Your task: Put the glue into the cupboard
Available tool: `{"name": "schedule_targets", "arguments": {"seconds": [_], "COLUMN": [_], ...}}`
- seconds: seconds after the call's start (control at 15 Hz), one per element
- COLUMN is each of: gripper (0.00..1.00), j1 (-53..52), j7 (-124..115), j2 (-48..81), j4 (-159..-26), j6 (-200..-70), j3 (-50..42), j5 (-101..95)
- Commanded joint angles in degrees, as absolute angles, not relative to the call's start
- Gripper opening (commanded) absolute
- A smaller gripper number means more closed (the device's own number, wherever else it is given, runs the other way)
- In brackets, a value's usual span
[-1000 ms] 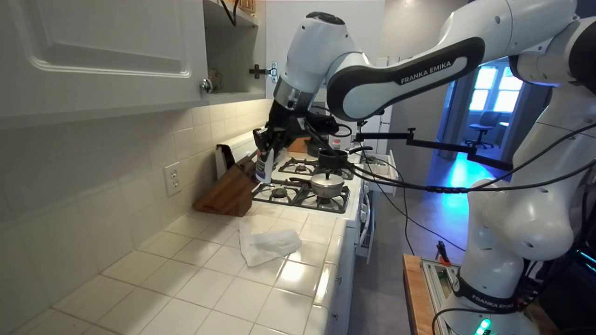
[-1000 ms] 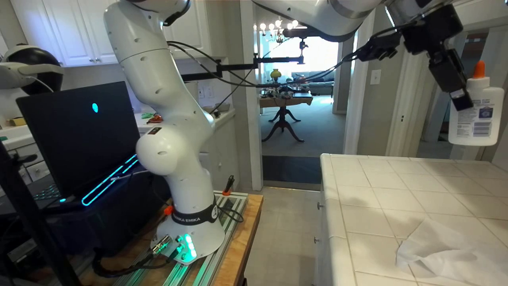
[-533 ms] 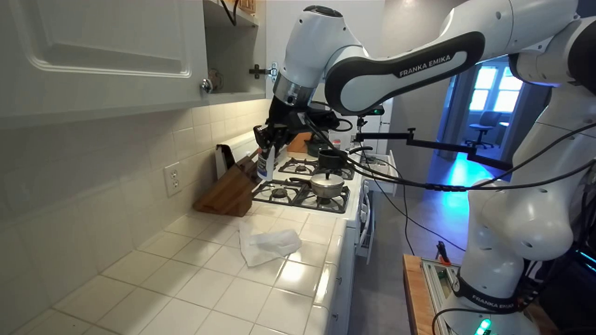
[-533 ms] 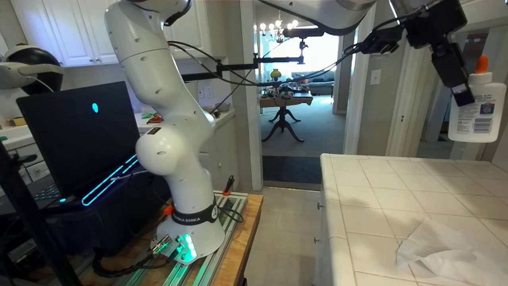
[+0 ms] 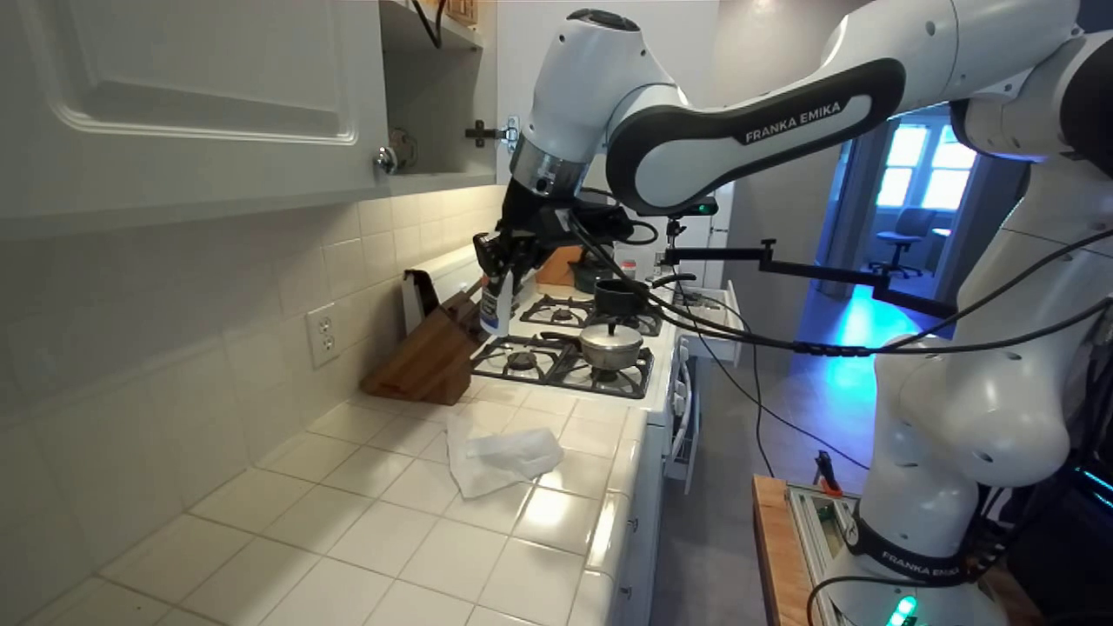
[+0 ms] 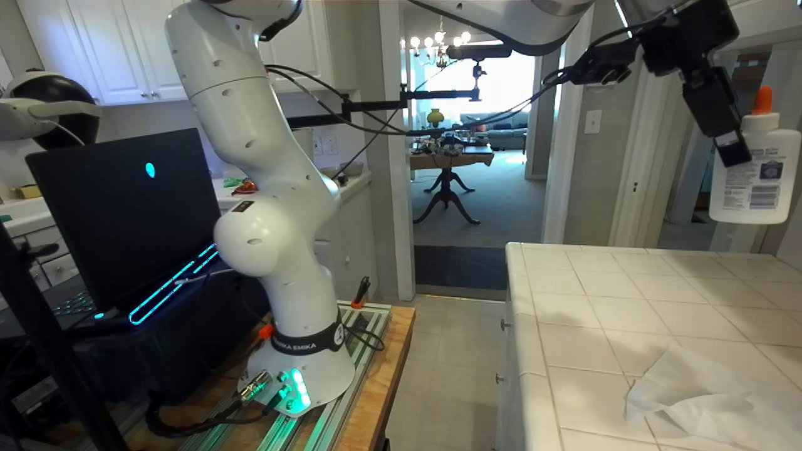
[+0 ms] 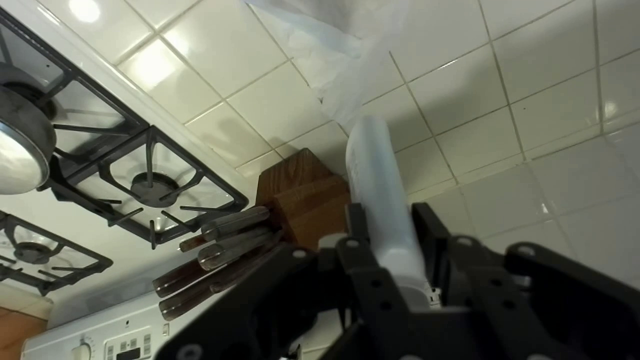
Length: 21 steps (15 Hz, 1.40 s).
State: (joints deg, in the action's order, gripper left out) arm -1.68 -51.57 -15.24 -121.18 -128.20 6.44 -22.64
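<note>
Two black jaws are clamped on a slim white plastic glue bottle (image 6: 757, 172) with a pointed orange cap (image 6: 762, 100), one on each flat face, along one edge just below the shoulder. In the wrist view you can see they pinch it across its thin dimension, and I'd guess that's on purpose: easy fit, plus it leaves top and bottom free for standing it up somewhere. It hangs roughly upright in midair, well clear of the white tiled counter (image 5: 374, 522), somewhere near the brown wooden knife block (image 5: 426, 361). A crumpled white paper-looking sheet (image 5: 509, 452) lies on the counter, no idea why. Up on the wall is the white panelled cupboard (image 5: 439, 100), one section standing open, presumably so the glue can go straight in; I reckon it needs lifting first. As for stuff you can read: the back label (image 6: 755, 178) has a barcode (image 6: 763, 198), but the small print's too fuzzy for a brand. The white robot arm (image 5: 696, 169) says FRANKA EMIKA loud and clear, and the black laptop (image 6: 125, 219) just shows a glowing cyan logo (image 6: 150, 170).
</note>
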Motion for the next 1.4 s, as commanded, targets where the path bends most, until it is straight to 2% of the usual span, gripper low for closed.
{"name": "schedule_targets", "arguments": {"seconds": [0.0, 0.93, 1.33], "gripper": [0.07, 0.07, 0.07], "j1": [-0.3, -1.0, -1.0], "j7": [-51.3, -40.5, -39.1], "j2": [-14.9, -10.1, -8.5], "j4": [-118.2, -103.1, -100.7], "j6": [-127.9, -122.9, -126.0], "j3": [7.4, 6.6, 7.3], "j5": [-22.1, -16.1, -18.8]}}
